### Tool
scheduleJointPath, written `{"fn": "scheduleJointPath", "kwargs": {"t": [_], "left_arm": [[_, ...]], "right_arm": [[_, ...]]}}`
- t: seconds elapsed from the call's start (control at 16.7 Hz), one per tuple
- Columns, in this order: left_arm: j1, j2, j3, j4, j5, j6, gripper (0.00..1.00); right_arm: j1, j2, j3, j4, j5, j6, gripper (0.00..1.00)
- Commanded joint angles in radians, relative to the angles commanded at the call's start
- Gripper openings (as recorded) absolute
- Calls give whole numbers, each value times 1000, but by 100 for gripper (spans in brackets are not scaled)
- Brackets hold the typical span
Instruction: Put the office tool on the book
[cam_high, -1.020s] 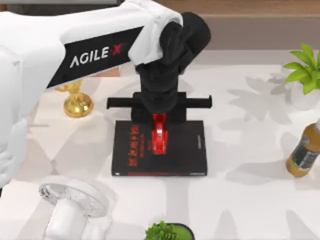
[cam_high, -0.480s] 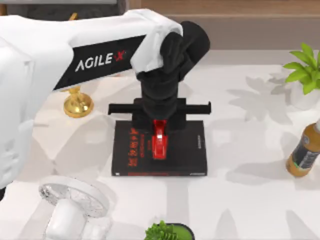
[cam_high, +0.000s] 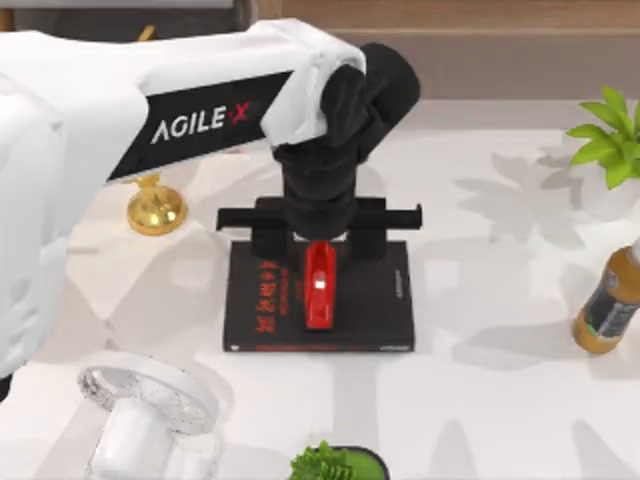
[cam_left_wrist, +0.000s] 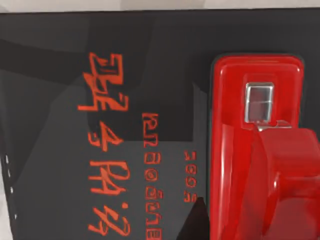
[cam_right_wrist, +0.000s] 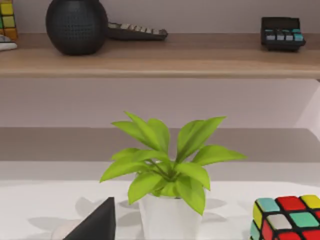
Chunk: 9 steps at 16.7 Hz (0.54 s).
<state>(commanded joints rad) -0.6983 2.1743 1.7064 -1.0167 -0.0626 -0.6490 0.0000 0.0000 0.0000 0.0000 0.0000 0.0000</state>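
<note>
Red stapler (cam_high: 319, 288) is seen lying flat on black book (cam_high: 370, 300), directly below left end effector (cam_high: 318, 243), approx. mid-cover. Placement judged done; only retreat left. Finger opening can't be told. Right arm is parked.
</note>
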Motion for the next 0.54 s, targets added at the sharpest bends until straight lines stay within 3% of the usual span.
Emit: {"fn": "scheduleJointPath", "kwargs": {"t": [0.18, 0.54], "left_arm": [[0, 0, 0, 0, 0, 0, 98], [0, 0, 0, 0, 0, 0, 100]], "right_arm": [[0, 0, 0, 0, 0, 0, 100], [0, 0, 0, 0, 0, 0, 100]]}}
